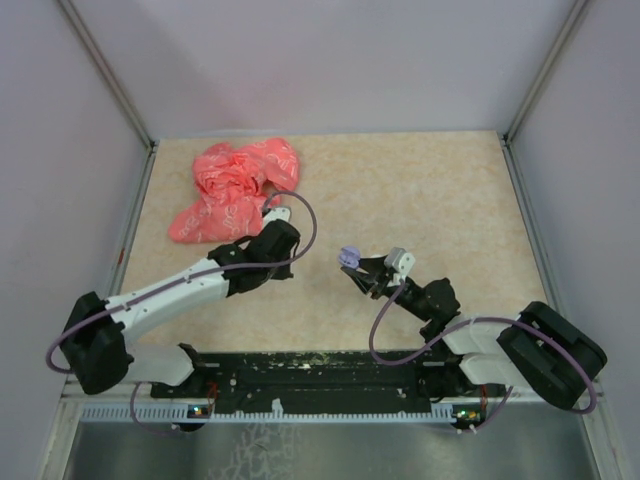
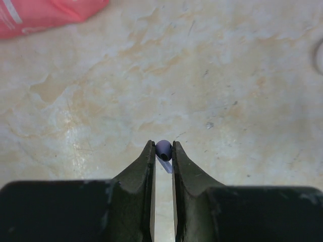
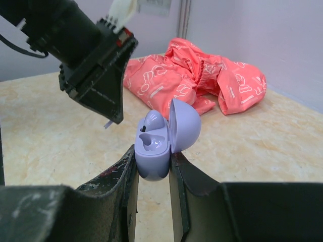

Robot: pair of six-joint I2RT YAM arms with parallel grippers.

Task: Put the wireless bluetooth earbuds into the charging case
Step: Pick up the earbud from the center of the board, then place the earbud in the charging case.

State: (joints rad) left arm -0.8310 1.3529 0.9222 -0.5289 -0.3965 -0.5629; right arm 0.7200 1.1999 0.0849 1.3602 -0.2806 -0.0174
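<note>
My left gripper is shut on a pale purple earbud, pinched at its fingertips with the stem pointing toward the front; it hangs above the table left of centre. My right gripper is shut on a pale purple charging case with its lid open. One earbud sits in the far slot; the near slot is empty. In the top view the case is at the table's middle, a little right of the left gripper. In the right wrist view the left gripper hangs up and left of the case, a pale stem at its tip.
A crumpled pink-red bag lies at the back left of the beige table; it shows behind the case in the right wrist view and at the left wrist view's top-left corner. Grey walls enclose the table.
</note>
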